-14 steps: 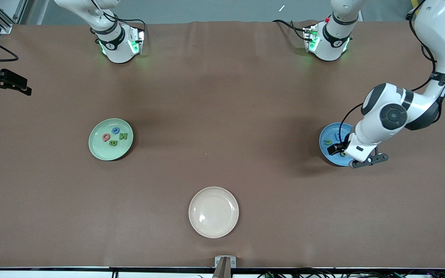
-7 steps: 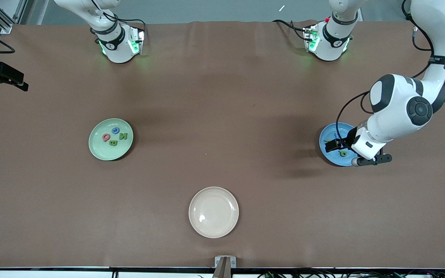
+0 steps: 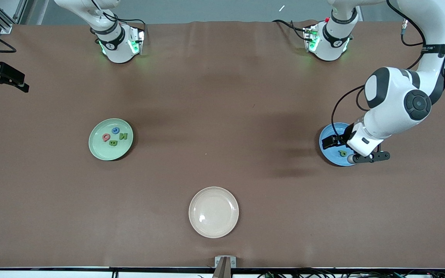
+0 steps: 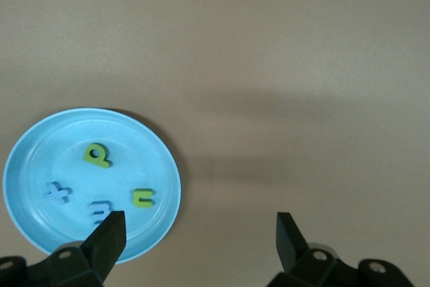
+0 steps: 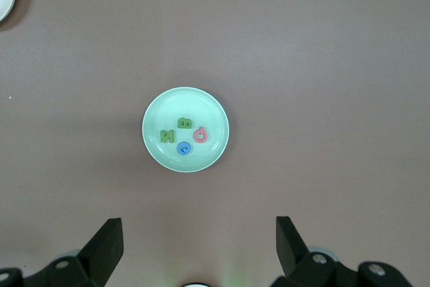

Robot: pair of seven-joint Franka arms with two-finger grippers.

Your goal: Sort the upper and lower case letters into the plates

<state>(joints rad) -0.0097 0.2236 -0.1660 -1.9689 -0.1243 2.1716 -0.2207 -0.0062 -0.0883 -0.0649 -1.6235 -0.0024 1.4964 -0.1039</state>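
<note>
Front view: left claw [image 3: 344, 148] over blue plate [image 3: 328, 148], fingers apart, empty. Right claw [image 5: 198, 243] high over green plate [image 3: 110, 139], fingers apart, empty, waiting.

three plates [image 3: 110, 154] and eight letters [image 5: 166, 135]: four in the mint one, four in the blue.

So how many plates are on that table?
3. A mint green plate toward the right arm's end, a blue plate toward the left arm's end under the left pincer, and a cream plate nearest the front camera.
</note>
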